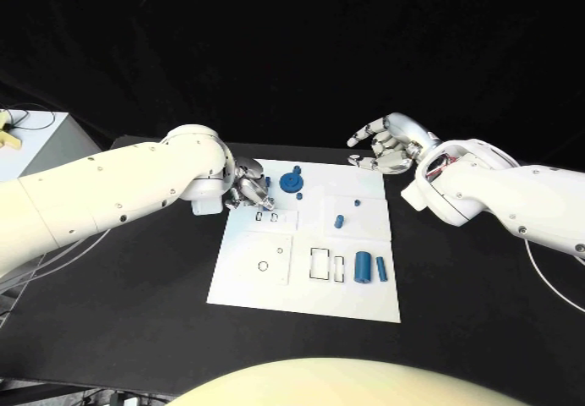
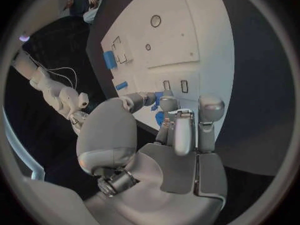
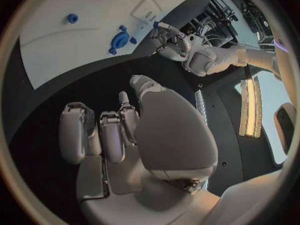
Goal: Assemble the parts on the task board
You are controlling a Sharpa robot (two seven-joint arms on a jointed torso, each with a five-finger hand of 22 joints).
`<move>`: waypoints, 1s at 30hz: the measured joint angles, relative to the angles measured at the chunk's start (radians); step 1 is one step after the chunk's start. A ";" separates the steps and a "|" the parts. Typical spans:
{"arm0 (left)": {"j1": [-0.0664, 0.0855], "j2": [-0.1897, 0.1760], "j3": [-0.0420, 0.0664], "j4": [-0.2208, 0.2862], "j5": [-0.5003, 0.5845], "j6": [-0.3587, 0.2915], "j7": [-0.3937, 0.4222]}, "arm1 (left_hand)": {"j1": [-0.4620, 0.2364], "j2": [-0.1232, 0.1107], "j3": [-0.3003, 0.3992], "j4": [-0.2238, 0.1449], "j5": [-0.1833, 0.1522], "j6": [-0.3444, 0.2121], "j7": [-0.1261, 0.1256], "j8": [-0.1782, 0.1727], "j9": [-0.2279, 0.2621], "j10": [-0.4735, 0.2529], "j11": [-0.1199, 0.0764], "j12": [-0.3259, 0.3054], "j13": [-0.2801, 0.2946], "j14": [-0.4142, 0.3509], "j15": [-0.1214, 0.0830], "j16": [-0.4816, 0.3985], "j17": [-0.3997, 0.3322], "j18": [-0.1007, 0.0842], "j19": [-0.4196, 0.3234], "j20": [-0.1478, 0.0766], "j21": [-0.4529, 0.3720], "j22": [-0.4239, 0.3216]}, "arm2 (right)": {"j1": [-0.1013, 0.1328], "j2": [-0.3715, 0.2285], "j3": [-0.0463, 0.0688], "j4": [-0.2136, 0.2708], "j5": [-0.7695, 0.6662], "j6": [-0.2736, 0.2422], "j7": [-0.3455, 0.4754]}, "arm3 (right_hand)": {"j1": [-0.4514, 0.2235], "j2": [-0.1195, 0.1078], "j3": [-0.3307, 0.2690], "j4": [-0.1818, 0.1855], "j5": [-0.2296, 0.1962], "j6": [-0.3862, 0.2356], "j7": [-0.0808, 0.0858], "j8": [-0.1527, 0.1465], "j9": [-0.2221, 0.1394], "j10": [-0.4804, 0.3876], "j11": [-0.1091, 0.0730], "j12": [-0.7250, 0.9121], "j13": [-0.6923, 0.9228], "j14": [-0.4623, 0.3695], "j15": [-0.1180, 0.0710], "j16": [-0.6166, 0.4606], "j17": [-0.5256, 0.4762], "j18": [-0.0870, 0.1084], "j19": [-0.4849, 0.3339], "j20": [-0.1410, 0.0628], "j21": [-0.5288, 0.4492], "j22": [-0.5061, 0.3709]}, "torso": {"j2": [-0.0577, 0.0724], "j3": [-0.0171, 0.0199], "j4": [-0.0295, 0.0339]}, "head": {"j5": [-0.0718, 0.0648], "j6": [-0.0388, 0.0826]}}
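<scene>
Head view: the white task board [image 1: 250,279] lies in the middle of the black table [image 1: 110,321]. The left hand [image 1: 250,191] sits over the board's far left edge, fingertips pinching a small blue part [image 2: 159,97]. Just beside it a blue gear-shaped part [image 1: 290,181] rests on the board. Two blue cylinders [image 1: 362,266] lie side by side near the right edge. The right hand [image 1: 388,144] hovers past the board's far right corner, fingers loosely curled, holding nothing.
</scene>
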 measured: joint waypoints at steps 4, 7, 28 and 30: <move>0.017 0.025 0.002 -0.042 0.026 0.062 -0.005 | 0.000 0.000 0.000 0.000 -0.002 0.000 0.000 -0.001 0.000 0.000 0.000 0.000 0.001 0.000 0.000 0.000 0.000 0.000 -0.003 0.003 0.000 0.000 | 0.000 0.002 0.000 -0.002 0.000 0.001 0.000 | 0.000 0.000 0.000 0.000 0.000 0.000 0.000 0.000 0.000 0.000 0.000 0.000 0.000 0.000 0.000 0.000 0.000 0.000 0.000 0.000 0.000 0.000 | 0.000 0.0006 -0.0001 | 0.001 0.002; 0.027 0.052 0.002 -0.082 0.046 0.117 -0.011 | 0.004 -0.004 0.000 0.000 -0.003 0.000 0.000 -0.001 0.000 0.000 0.000 0.000 0.008 0.000 0.000 0.000 0.000 0.000 -0.003 0.004 0.000 0.003 | 0.000 0.003 0.000 -0.003 0.000 0.001 0.000 | 0.000 0.000 0.000 0.000 0.000 0.000 0.000 0.000 0.000 0.000 0.000 0.000 0.000 0.000 0.000 0.000 0.000 0.000 0.000 0.000 0.000 0.000 | 0.000 0.0006 -0.0001 | 0.001 0.002; 0.046 0.194 -0.010 -0.230 0.056 0.278 -0.032 | -0.016 0.019 -0.004 -0.004 0.029 0.018 0.011 -0.012 0.007 0.032 -0.005 0.023 0.055 0.004 0.004 0.011 0.000 0.000 0.017 0.002 0.027 0.063 | -0.003 0.016 0.000 -0.012 0.000 0.003 0.000 | 0.000 0.000 0.000 0.000 0.000 0.000 0.000 0.000 0.000 0.000 0.000 0.000 0.001 0.000 0.000 0.000 0.000 0.000 0.000 0.000 0.000 0.000 | 0.000 -0.0006 0.0006 | 0.011 0.005; 0.046 0.202 -0.015 -0.235 0.045 0.278 -0.033 | -0.017 0.020 -0.006 -0.006 0.030 0.018 0.011 -0.013 0.007 0.033 -0.004 0.023 0.058 0.004 0.004 0.011 0.000 0.000 0.022 0.000 0.031 0.069 | -0.003 0.016 0.000 -0.012 0.000 0.003 0.000 | 0.000 0.000 0.000 0.000 0.000 0.000 0.000 0.000 0.000 0.000 0.000 0.000 0.001 0.000 0.000 0.000 0.000 0.000 0.000 0.000 0.000 0.000 | 0.000 -0.0009 0.0009 | 0.011 0.005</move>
